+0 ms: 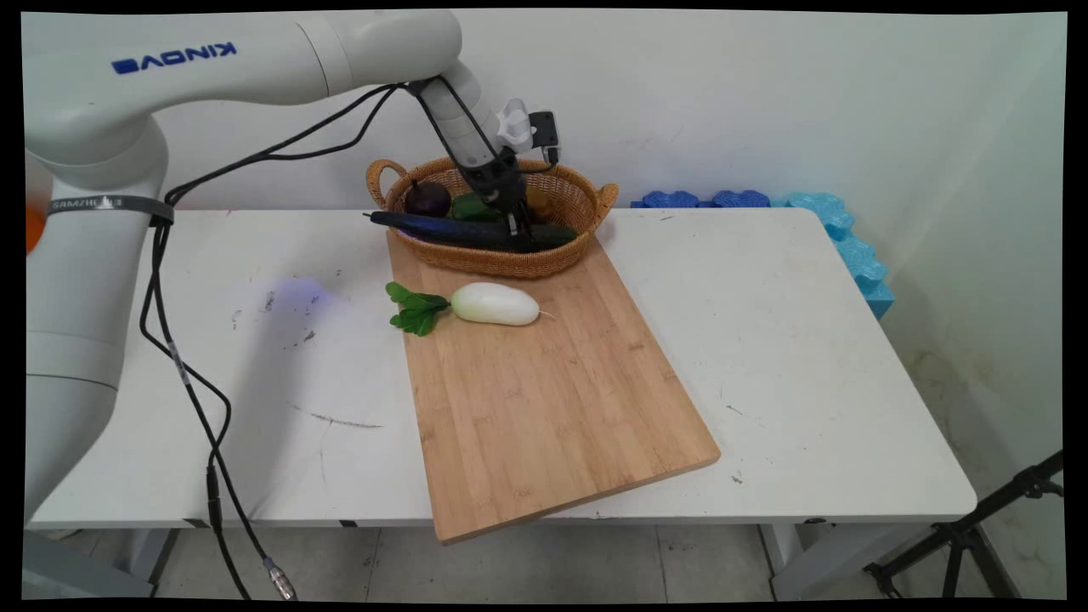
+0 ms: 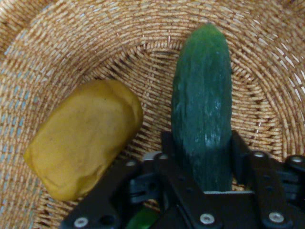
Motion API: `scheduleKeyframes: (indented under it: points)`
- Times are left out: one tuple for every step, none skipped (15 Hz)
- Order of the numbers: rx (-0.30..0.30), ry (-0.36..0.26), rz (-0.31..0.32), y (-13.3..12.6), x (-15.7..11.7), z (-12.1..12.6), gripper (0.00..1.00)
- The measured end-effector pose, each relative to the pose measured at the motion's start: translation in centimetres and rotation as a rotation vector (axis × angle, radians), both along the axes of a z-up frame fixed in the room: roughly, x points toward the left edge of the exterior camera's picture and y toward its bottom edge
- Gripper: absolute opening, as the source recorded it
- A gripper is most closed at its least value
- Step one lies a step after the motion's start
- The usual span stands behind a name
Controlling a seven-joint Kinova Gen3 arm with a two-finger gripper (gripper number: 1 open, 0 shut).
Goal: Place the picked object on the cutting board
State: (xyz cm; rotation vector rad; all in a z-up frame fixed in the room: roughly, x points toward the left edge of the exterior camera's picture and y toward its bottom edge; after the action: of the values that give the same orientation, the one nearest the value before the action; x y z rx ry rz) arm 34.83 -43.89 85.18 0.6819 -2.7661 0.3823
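White table point(image 1: 765, 340), wooden cutting board point(image 1: 552, 399) lying on it and overhanging its near edge, wicker basket point(image 1: 586, 200) on the board's far end

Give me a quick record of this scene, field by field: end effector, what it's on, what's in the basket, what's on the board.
end effector: down inside the basket, fingers closed on either side of the cucumber
cucumber: dark green, lying aslant in the basket, one end out over the rim
basket: wicker, two handles, on the board's far end
also in basket: yellow potato, round purple fruit
cutting board: wooden
white radish: leafy, on the board
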Motion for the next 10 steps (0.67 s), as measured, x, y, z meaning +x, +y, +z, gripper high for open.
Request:
scheduleKeyframes:
  points:
    - [-0.005,-0.003,-0.004,0.1,0.0,0.1,0.0]
    - [-0.01,-0.006,-0.007,0.3,-0.1,0.3,0.0]
    - [-0.013,-0.007,-0.008,0.4,-0.1,0.4,0.0]
    - [-0.02,-0.01,-0.008,0.7,-0.1,0.8,0.0]
    - [-0.026,-0.011,-0.007,0.8,-0.1,1.0,0.0]
    - [-0.035,-0.013,-0.004,1.1,-0.1,1.5,0.0]
    - [-0.045,-0.015,-0.002,1.4,-0.2,2.0,0.0]
    - [-0.061,-0.019,-0.001,1.9,-0.2,2.8,0.0]
    - [-0.072,-0.021,0.001,2.2,-0.3,3.4,0.0]
    - [-0.09,-0.023,0.002,2.8,-0.5,4.5,0.0]
